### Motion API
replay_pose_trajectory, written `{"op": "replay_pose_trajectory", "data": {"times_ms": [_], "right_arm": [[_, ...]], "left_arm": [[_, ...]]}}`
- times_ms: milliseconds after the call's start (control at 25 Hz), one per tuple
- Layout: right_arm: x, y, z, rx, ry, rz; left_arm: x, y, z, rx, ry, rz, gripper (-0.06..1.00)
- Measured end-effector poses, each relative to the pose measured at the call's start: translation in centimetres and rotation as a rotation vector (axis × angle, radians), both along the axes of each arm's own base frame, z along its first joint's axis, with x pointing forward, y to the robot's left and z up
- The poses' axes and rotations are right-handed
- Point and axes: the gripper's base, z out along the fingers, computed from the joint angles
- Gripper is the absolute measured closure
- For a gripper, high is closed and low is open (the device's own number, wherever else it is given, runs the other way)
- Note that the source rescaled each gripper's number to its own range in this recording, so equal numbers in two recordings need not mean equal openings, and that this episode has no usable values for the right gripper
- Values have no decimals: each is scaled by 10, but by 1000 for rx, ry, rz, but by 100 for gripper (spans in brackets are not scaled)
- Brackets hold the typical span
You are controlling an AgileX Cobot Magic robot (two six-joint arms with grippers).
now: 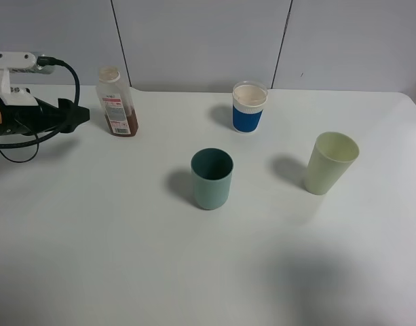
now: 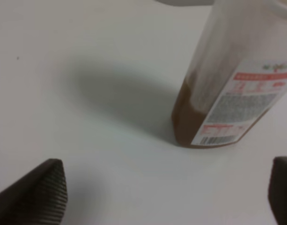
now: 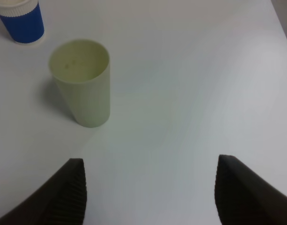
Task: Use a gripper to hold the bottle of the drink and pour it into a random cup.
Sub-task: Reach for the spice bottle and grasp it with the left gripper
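At the table's left edge, left gripper (image 1: 82, 115) hangs low with its fingers spread wide and nothing between them. We're on the approach step; no grasp yet.

- bottle (image 1: 116, 102) stands upright just beside the fingertips, not touching as far as we can tell. Left wrist view puts it ahead of the jaws and off-centre, nearer one finger.
- drink (image 2: 185, 122) fills only the bottom of the bottle.
- Cap on or off: can't tell.
- teal cup (image 1: 212, 178) stands mid-table, well apart from the bottle, upright.
- right gripper (image 3: 150, 159) is also spread and empty, facing the pale yellow-green cup (image 3: 82, 84); not involved.

Our read on the next move: centre the jaws on the bottle body, push forward until both fingers flank it, then close. A skewed entry would likely knock it over.
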Motion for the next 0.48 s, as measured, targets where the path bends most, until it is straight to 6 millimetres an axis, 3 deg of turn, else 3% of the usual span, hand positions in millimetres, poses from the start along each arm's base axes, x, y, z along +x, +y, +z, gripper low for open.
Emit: {"op": "replay_pose_trajectory", "data": {"times_ms": [480], "right_arm": [[0, 0, 0, 0, 0, 0]], "left_arm": [[-8, 9, 3, 126, -118, -289, 17]]}}
